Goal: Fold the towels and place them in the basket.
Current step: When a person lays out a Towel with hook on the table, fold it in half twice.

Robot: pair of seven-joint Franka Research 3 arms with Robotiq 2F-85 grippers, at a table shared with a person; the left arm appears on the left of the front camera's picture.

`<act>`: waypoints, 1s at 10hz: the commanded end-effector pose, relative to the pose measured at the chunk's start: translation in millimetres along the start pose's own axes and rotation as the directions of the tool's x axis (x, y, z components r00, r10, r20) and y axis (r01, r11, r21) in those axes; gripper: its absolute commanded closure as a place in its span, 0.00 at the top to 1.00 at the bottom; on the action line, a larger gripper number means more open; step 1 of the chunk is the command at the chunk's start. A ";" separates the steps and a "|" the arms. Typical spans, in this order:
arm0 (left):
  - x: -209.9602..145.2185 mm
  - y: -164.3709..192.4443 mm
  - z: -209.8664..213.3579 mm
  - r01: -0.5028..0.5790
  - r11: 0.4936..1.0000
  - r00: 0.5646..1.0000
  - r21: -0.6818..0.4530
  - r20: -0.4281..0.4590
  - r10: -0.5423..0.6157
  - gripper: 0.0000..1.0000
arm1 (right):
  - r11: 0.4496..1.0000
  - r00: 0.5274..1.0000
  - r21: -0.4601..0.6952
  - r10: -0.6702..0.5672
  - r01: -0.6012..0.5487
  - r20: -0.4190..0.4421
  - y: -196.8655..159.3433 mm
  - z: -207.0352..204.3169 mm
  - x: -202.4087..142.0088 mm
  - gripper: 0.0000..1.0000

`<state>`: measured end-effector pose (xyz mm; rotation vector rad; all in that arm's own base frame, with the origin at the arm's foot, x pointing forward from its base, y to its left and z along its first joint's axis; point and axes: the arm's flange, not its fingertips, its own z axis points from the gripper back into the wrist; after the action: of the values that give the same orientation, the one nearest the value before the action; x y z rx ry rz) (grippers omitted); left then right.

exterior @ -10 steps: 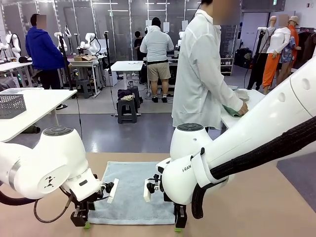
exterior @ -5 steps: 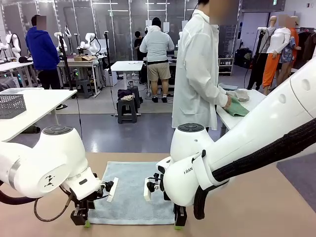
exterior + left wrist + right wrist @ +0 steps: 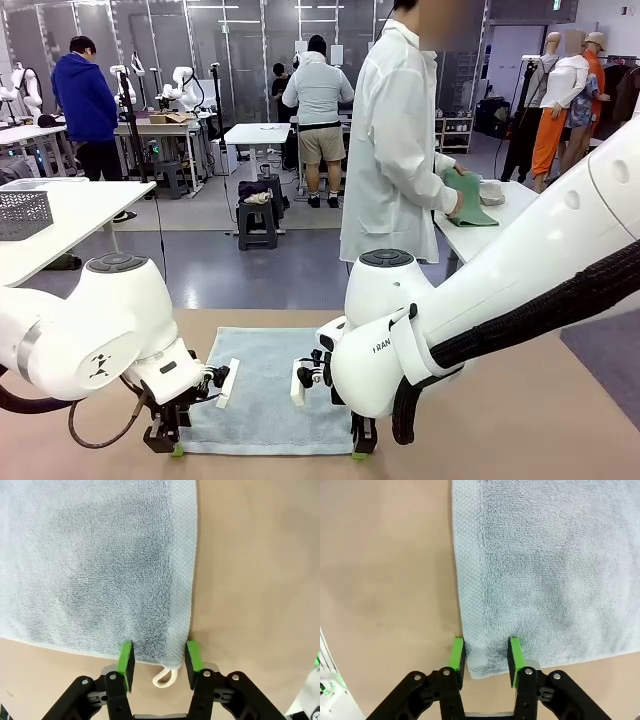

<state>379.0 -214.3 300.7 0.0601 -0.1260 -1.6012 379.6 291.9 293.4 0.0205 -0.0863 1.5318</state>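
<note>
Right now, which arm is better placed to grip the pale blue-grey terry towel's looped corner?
Left. The left end effector, open, straddles the white cord loop; the right end effector straddles a loopless corner.

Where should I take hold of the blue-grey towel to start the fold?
At its two near corners, from the robot's side. The blue-grey towel lies flat with that edge free; the left gripper and right gripper have open jaws astride one corner each.

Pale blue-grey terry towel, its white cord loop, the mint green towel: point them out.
Pale blue-grey terry towel (image 3: pixel 262 385), front view, middle of the spread cloth.
White cord loop (image 3: pixel 162 683), left wrist view, the loop's lower curve.
Mint green towel (image 3: pixel 474 204), front view, its flat middle part.
</note>
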 end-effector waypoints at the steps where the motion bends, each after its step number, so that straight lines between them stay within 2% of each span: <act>1: 4.4 4.8 -0.8 -0.008 1.000 1.000 -0.005 -0.015 0.008 0.53 | 1.000 0.999 -0.020 -0.025 0.024 -0.020 0.9 -3.0 -0.4 0.44; 5: 6.1 6.0 -0.4 -0.012 1.000 1.000 -0.002 -0.025 0.012 0.53 | 0.999 0.999 -0.020 -0.025 0.024 -0.022 0.5 -5.9 -0.7 0.44; 6: 6.3 5.4 0.4 -0.015 1.000 0.999 0.011 -0.035 0.015 0.34 | 0.999 0.999 -0.026 -0.024 0.024 -0.024 1.2 -5.3 -1.0 0.28; 7: 6.5 5.0 2.0 -0.016 1.000 0.999 0.009 -0.036 0.016 0.34 | 0.999 0.999 -0.025 -0.027 0.026 -0.024 1.6 -3.9 -1.2 0.24; 8: 5.7 5.2 3.2 -0.020 1.000 0.999 0.011 -0.038 0.020 0.15 | 0.999 0.999 -0.026 -0.027 0.026 -0.025 1.8 -1.9 -0.8 0.08; 9: 5.1 5.2 3.6 -0.021 1.000 0.999 0.011 -0.039 0.021 0.14 | 0.999 0.999 -0.027 -0.026 0.026 -0.029 1.9 -0.6 -0.4 0.05; 10: 4.2 5.0 4.1 -0.022 1.000 0.999 0.008 -0.042 0.022 0.00 | 0.999 0.999 -0.026 -0.026 0.026 -0.029 2.2 0.1 0.3 0.00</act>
<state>381.3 -217.2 301.3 0.0708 -0.1245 -1.5890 379.8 291.9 295.0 0.0097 -0.0886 1.5294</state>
